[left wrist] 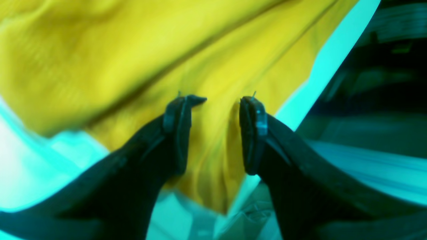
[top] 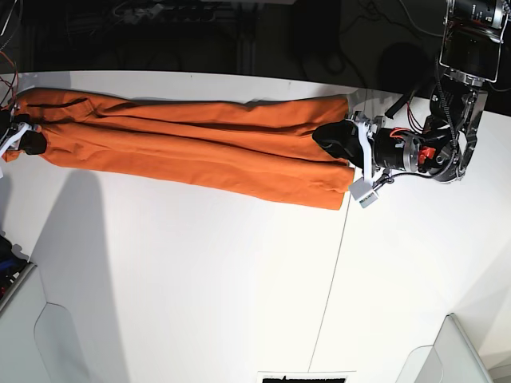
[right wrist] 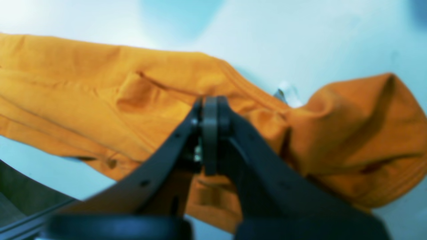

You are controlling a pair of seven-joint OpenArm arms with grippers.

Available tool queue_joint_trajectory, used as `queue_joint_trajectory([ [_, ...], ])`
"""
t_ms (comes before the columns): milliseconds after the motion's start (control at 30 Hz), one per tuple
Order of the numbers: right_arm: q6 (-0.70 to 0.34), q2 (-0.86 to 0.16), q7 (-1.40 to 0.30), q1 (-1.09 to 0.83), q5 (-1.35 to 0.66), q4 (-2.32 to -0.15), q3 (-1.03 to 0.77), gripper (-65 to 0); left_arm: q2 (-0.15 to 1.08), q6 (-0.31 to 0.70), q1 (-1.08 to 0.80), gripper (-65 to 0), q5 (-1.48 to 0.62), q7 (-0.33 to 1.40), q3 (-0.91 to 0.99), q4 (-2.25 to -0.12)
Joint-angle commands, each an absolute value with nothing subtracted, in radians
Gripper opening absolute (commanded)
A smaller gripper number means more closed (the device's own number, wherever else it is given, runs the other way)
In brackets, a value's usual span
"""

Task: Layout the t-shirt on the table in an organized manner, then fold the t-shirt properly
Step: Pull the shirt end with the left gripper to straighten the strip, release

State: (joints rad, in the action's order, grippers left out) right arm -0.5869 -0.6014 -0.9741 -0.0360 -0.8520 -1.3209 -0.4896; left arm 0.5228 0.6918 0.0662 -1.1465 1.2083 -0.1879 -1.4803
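Stretching between both pincers, the t-shirt [top: 192, 148] spans the table [top: 200, 279].

Beyond the far edge of the work surface, along the top of the base view, a dark background [top: 239, 36] is seen, in which tangled cables [top: 152, 11] are faintly made out at the upper centre. In the lower left corner a pale grey bin-like panel [top: 36, 339] is seen, and a similar pale panel [top: 447, 355] in the lower right corner. At the bottom centre, a small black-and-white patterned marker [top: 306, 377] is cut off by the frame edge.
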Motion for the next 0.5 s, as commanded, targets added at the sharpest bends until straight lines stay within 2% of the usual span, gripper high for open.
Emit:
queue_joint_trajectory([
  [0, -0.591, -0.628, -0.958, -0.023, -0.868, -1.334, -0.499, -65.0, 0.542, 0.698, 0.085, -38.0, -1.201, 1.210, -0.182, -1.526],
  [133, -0.591, -0.628, -0.962, -0.023, -0.864, -1.333, -0.499, -65.0, 0.578, 0.698, 0.085, -37.9, -1.234, 1.220, -0.181, -1.598],
  [267, -0.591, -0.628, -0.965, -0.023, -0.853, -1.333, -0.499, -65.0, 0.582, 0.698, 0.083, -37.9, -1.172, 1.181, -0.151, -1.600],
  [467, -0.591, -0.628, -0.963, -0.023, -0.852, -1.333, -0.499, -65.0, 0.582, 0.698, 0.082, -37.9, -1.139, 1.159, -0.007, -1.600],
])
